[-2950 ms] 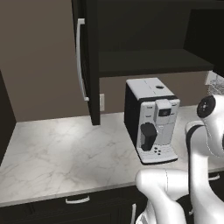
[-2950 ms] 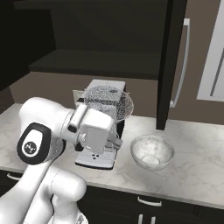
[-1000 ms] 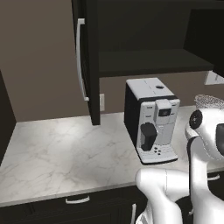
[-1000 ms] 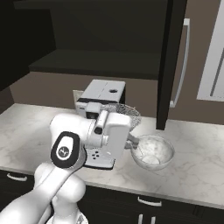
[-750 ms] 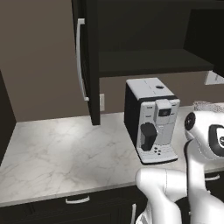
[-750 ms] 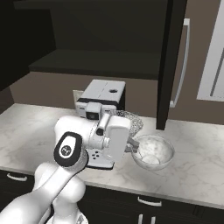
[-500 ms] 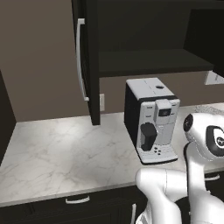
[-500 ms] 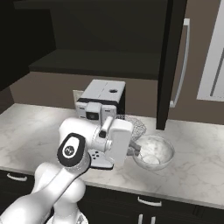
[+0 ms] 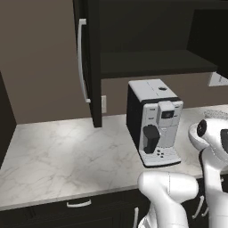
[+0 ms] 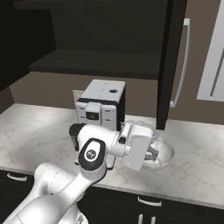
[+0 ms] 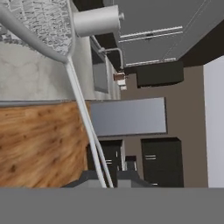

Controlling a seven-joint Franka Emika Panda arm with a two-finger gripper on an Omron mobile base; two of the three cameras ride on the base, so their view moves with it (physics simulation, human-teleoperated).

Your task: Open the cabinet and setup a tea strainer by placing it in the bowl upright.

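While the arm reaches out over the marble counter (image 10: 197,170), its gripper (image 11: 106,177) is closed tight on the thin straight metal handle of the tea strainer (image 11: 41,26). In the hand view the handle runs up from between the finger tips to a silver wire-mesh basket with a solid rim, fine grid pattern clear in the mesh, sitting at top left of that view. From the right base view the strainer's mesh rim (image 10: 142,126) shows just behind the white hand block, right at the bowl (image 10: 164,155); whether it touches the bowl I cannot tell. Bowl is wide, shallow, white-grey marbled, on the counter just right of the coffee machine (image 10: 100,109) and below the open cabinet door (image 10: 168,61). Cabinet (image 9: 147,40) is black, door (image 9: 89,62) swung out, long silver bar handle (image 9: 81,60) vertical on it, dark shelf inside. Coffee machine (image 9: 155,120) is white and black, stands under the shelf. Low black drawer with a short curved pull (image 9: 78,204) sits below the counter edge.
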